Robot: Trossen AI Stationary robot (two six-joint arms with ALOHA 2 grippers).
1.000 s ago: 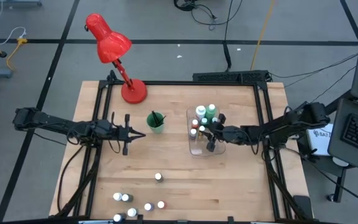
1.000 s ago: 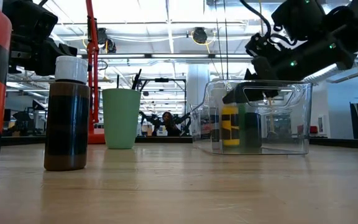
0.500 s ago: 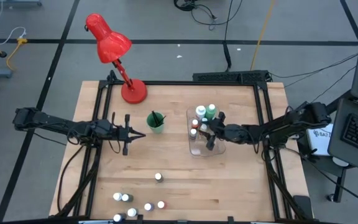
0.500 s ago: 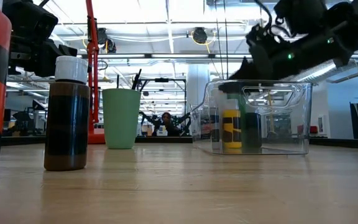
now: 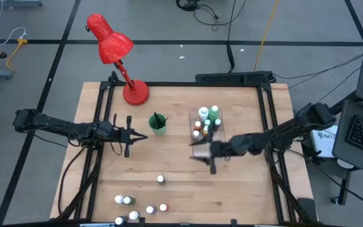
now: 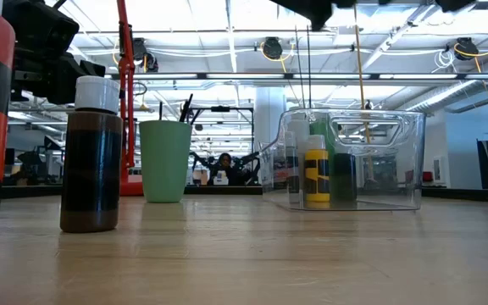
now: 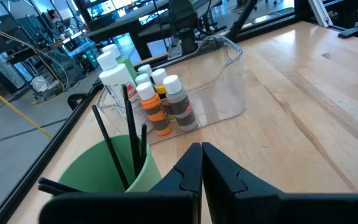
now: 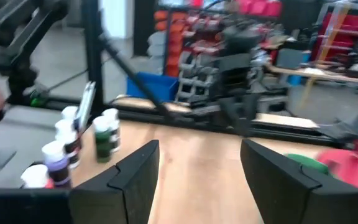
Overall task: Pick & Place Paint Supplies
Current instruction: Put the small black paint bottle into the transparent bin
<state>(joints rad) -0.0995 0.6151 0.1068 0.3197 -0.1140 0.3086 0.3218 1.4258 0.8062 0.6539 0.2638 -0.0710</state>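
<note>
A clear bin (image 5: 205, 135) near the table's middle holds several white-capped paint bottles (image 7: 161, 99), standing upright on its floor; a yellow-and-black one (image 6: 315, 174) shows through its wall. More bottles (image 5: 134, 205) stand near the table's near edge, and one dark bottle (image 5: 161, 180) stands alone. A green cup (image 5: 158, 124) holds thin dark brushes (image 7: 129, 140). My right gripper (image 5: 201, 156) is open and empty (image 8: 197, 168), just near-left of the bin. My left gripper (image 5: 134, 135) is shut (image 7: 201, 163) and hovers left of the cup.
A red desk lamp (image 5: 115, 53) stands with its base (image 5: 135, 93) at the far left of the table. A black frame (image 5: 266, 126) runs along the table's edges. Bare wood lies between the bin and the near bottles. A brown bottle (image 6: 91, 157) stands close to the low camera.
My right gripper has risen from above the bin, going out of the top of the low view, and has swung toward the table's near edge and left, fast enough to blur. The bottles in the bin have stayed in place.
</note>
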